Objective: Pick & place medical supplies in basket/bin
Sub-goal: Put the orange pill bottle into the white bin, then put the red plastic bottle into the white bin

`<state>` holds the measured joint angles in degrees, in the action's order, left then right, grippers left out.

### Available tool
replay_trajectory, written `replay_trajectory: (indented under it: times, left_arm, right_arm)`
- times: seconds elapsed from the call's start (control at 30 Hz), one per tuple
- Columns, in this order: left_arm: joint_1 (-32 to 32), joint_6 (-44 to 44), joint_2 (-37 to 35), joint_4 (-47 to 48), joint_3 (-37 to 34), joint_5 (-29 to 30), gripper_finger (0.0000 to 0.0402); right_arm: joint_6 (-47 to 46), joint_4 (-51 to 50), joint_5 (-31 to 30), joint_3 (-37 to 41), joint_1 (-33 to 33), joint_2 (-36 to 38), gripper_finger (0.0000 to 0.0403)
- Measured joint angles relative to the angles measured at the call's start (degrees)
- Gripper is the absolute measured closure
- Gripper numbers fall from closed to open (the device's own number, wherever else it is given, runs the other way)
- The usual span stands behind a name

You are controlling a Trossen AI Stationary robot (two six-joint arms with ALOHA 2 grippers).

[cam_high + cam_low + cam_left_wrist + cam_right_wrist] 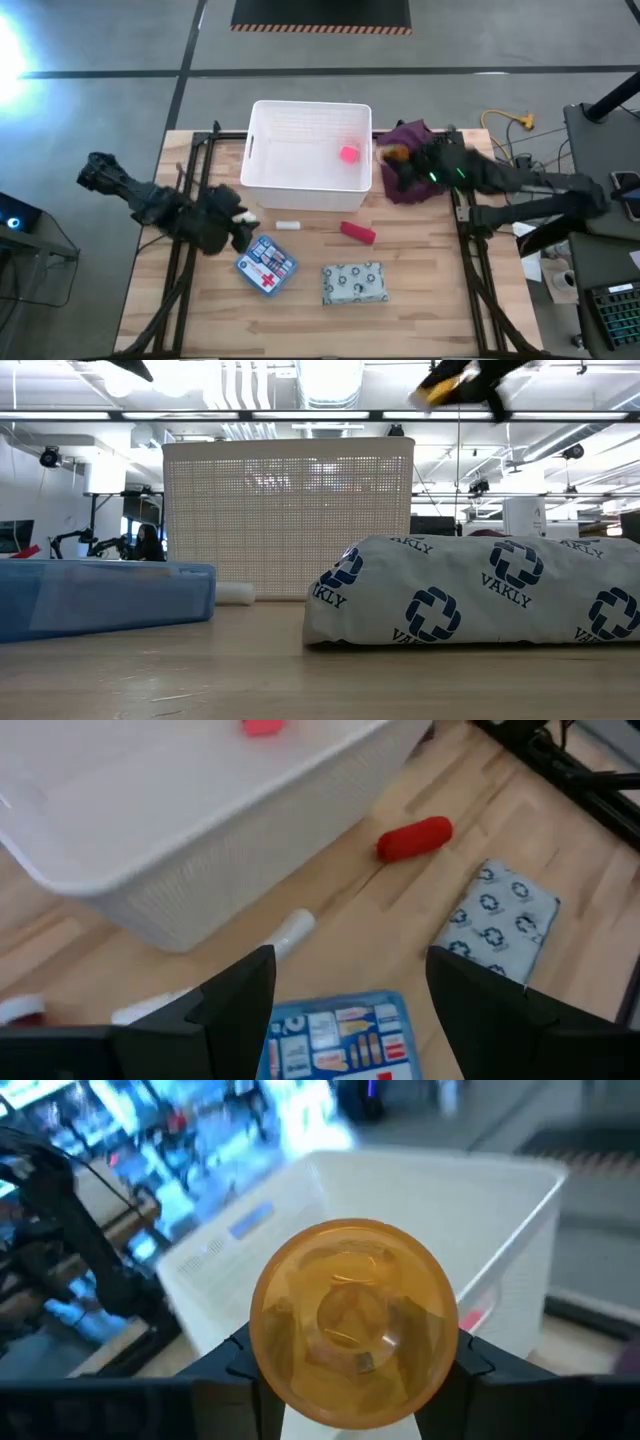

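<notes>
The white basket stands at the table's far middle with a pink piece inside it. My right gripper is lifted beside the basket's right wall, over the dark purple cloth, shut on an orange round piece. My left gripper is open above the far-left end of the blue packet. A white piece, a red piece and the pale green pouch lie flat on the wood in front of the basket. My right gripper pinches the orange round piece by its sides, one finger on each side, and its round end faces the wrist camera. In the low view the orange piece is lifted clear, well above the basket's rim height.
The basket sits just beyond my left gripper. Black frame rails run along both table sides. Bare wood lies at the near right of the table. A person sits far behind in the room.
</notes>
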<state>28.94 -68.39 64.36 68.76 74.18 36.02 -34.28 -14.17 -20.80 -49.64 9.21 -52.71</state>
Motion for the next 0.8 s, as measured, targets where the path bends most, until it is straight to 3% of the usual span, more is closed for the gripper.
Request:
replay_trajectory:
  times: [0.1,0.17,0.37,0.5,0.63,0.8]
  left_arm:
    - [3.94,-7.04,0.00,0.06,-3.31,1.71,0.0160]
    - [5.90,-11.04,0.00,0.07,-5.61,1.87,0.0160]
    - [9.73,-22.59,0.02,-0.14,-11.49,1.80,0.0160]
    - [10.69,-26.71,0.00,0.77,-14.19,2.01,0.0160]
    - [10.60,-33.67,-0.01,6.68,-15.41,3.06,0.0157]
    - [10.39,-38.99,-0.02,16.67,-15.21,1.05,0.0143]
  right_arm:
    - [1.39,1.06,16.99,-4.95,9.26,-8.88,0.0259]
    - [4.61,1.41,21.65,-10.88,10.53,-15.48,0.0259]
    - [12.39,-14.91,25.47,-33.12,13.39,-36.03,0.0257]
    - [15.05,-26.34,25.39,-43.64,15.73,-47.45,0.0240]
    - [18.96,-34.97,25.35,-50.94,15.32,-54.99,0.0188]
    - [22.89,-38.97,24.11,-59.35,13.24,-58.64,0.0106]
